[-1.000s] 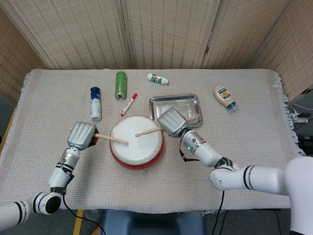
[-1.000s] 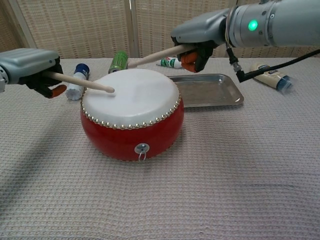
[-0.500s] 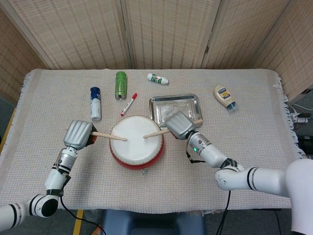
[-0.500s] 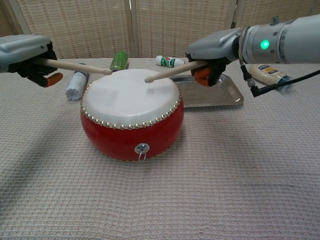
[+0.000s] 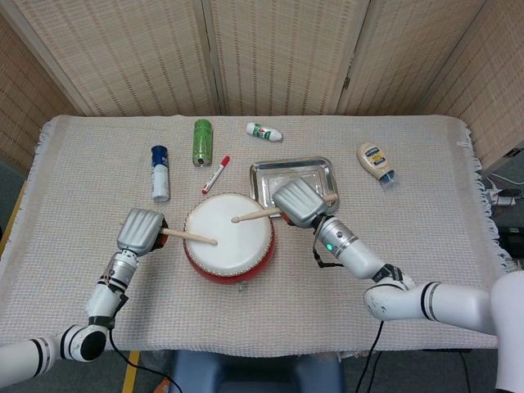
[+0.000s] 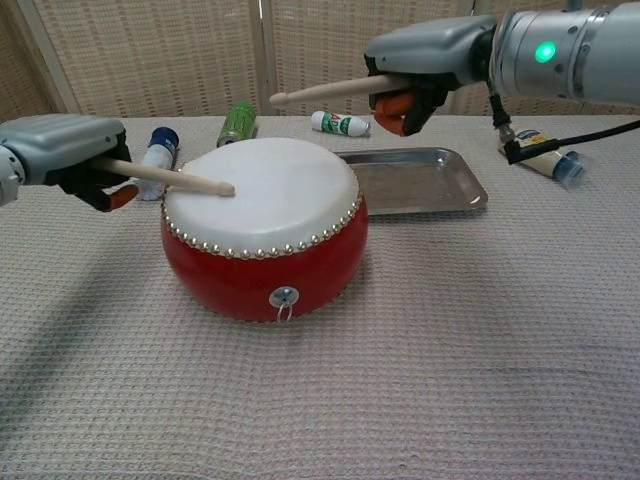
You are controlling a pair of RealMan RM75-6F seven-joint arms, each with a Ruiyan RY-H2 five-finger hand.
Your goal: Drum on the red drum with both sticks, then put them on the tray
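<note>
Since half a second ago: left stick down on the drumhead, right stick raised.

Left robot hand (image 6: 62,148) grasps the left stick (image 6: 180,177), tip touching the white skin of the red drum (image 6: 262,260) near its left edge. Right robot hand (image 6: 425,62) grasps the right stick (image 6: 325,92), held clear above the drum's far side. Drum stands at the middle of the bench (image 5: 409,123), with the metal tray (image 5: 282,173) just beyond it to the right. A red marker (image 5: 216,173) lies behind the drum.
</note>
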